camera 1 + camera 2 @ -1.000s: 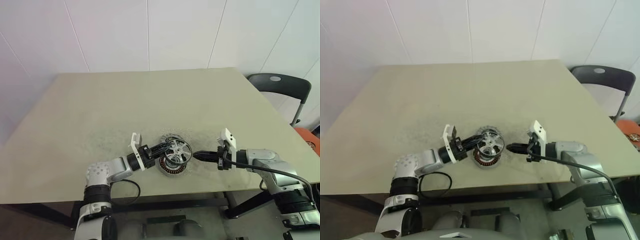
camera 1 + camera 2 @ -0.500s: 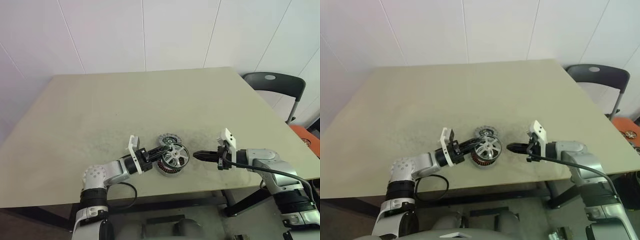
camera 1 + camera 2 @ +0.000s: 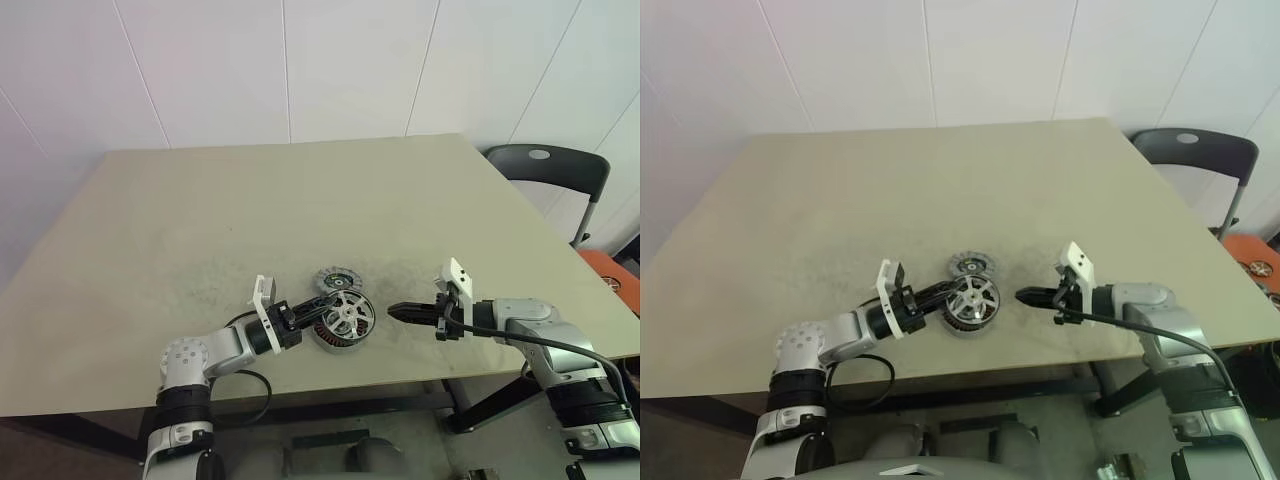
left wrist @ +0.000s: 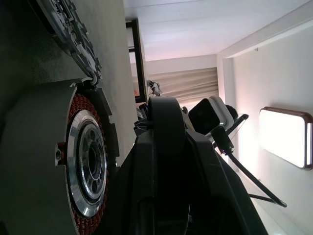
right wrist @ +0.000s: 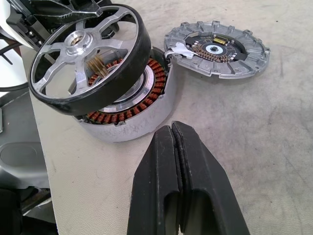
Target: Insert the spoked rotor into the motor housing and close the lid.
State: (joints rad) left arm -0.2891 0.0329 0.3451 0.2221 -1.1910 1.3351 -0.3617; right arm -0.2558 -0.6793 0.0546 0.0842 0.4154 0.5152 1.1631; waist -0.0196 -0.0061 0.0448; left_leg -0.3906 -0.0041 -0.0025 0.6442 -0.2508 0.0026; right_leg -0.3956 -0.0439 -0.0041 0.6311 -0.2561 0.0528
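The spoked rotor, silver spokes inside a dark rim, hangs tilted over the motor housing. Its lower edge is clear above the housing's ring of copper windings. My left gripper is shut on the rotor's rim from the left side. The housing stands on the table near the front edge. Just behind it lies the lid, a grey ribbed disc flat on the table. My right gripper is shut with nothing in it, pointing at the housing from the right, a short gap away.
The beige table stretches far behind the parts. Its front edge runs close below both arms. A dark chair stands off the back right corner, with an orange object beside it.
The head camera has shifted a little. The left gripper still holds the rotor tilted over the housing, and the right gripper has stayed put.
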